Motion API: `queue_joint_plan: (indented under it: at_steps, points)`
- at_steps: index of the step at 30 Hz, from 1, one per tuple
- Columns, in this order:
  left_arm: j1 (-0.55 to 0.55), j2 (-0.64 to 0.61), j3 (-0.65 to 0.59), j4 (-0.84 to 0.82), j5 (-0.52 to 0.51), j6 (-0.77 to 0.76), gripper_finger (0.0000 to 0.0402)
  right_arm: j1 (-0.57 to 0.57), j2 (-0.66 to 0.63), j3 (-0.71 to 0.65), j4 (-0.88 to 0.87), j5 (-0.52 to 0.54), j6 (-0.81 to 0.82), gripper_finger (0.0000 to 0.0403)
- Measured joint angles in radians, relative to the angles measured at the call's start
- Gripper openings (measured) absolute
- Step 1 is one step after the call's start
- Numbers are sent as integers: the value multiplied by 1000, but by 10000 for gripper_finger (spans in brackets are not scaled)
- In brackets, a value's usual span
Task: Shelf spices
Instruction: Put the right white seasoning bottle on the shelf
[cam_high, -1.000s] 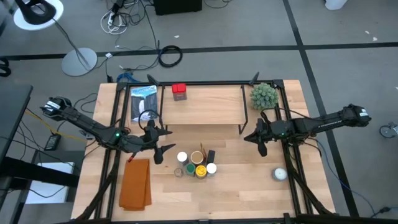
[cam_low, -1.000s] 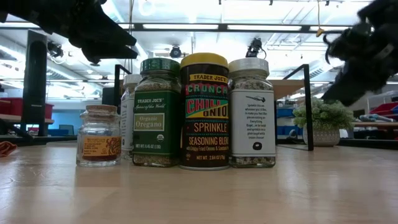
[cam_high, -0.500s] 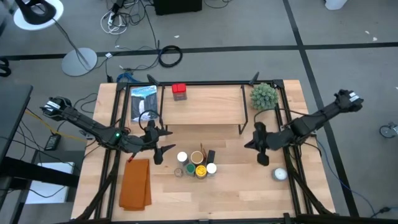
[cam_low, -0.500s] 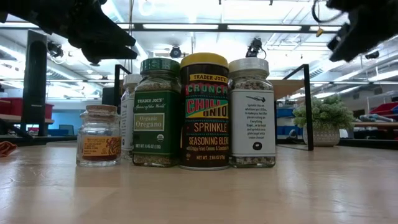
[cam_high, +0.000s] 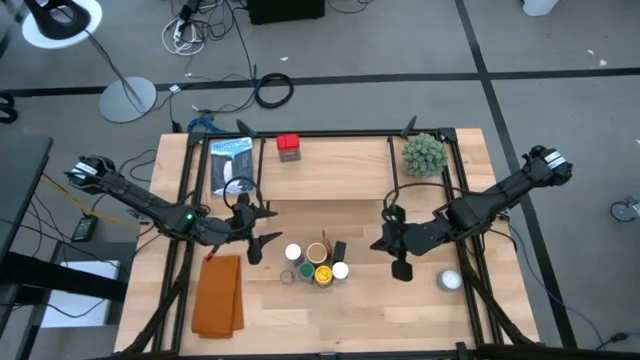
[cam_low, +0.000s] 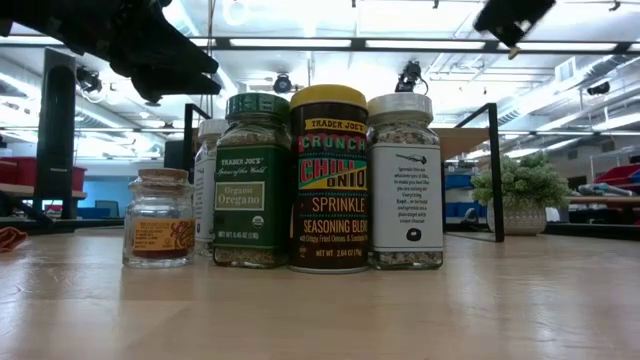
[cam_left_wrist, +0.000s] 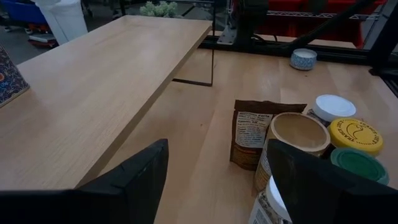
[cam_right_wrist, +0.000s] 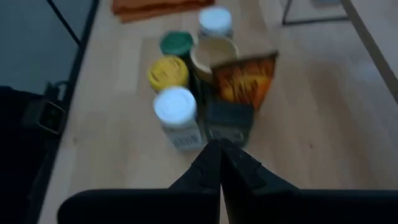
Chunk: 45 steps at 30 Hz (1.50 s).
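Note:
The spices (cam_high: 315, 263) stand bunched on the table in front of the shelf (cam_high: 325, 168): white, tan, yellow and green lids and a dark pouch (cam_right_wrist: 244, 78). The low view shows a small tan-lidded jar (cam_low: 159, 217), an oregano jar (cam_low: 251, 180), a yellow-lidded jar (cam_low: 329, 180) and a white-lidded jar (cam_low: 405, 180). A red tin (cam_high: 288, 147) sits on the shelf's far left corner. My left gripper (cam_high: 268, 226) (cam_left_wrist: 227, 180) hangs open just left of the bunch. My right gripper (cam_high: 382, 245) (cam_right_wrist: 217, 149) hovers shut to its right, pointing at it.
An orange cloth (cam_high: 218, 295) lies at the near left. A printed packet (cam_high: 232, 165) lies left of the shelf. A green plant ball (cam_high: 424, 153) stands at the shelf's right end, and a white round object (cam_high: 449, 280) sits near right. The shelf's thin black legs (cam_left_wrist: 213, 46) stand behind the spices.
My right gripper has swung from beside the shelf's right leg toward the table's left and near edge, closing on the spice bunch from the right. In the low view it has climbed toward the picture's top. The spices have not moved.

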Motion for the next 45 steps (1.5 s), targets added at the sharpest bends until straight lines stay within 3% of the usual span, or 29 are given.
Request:
queue_joint_plan:
  at_steps: [12, 18, 25, 29, 39, 45]
  points:
    - [0, 0, 0, 0, 0, 0, 278, -81, 313, 388, -246, -57, -54, 1]
    - [0, 0, 0, 1, 0, 0, 278, -116, 468, 556, -339, -147, -137, 5]
    - [0, 0, 0, 1, 0, 0, 278, -152, 572, 646, -389, -203, -24, 22]
    - [0, 0, 0, 1, 0, 0, 278, -166, 578, 647, -409, -267, 7, 57]
    - [0, 0, 0, 1, -1, 0, 278, -161, 596, 645, -409, -274, 13, 205]
    - [0, 0, 1, 7, -1, 0, 278, -144, 620, 619, -388, -280, -74, 274]
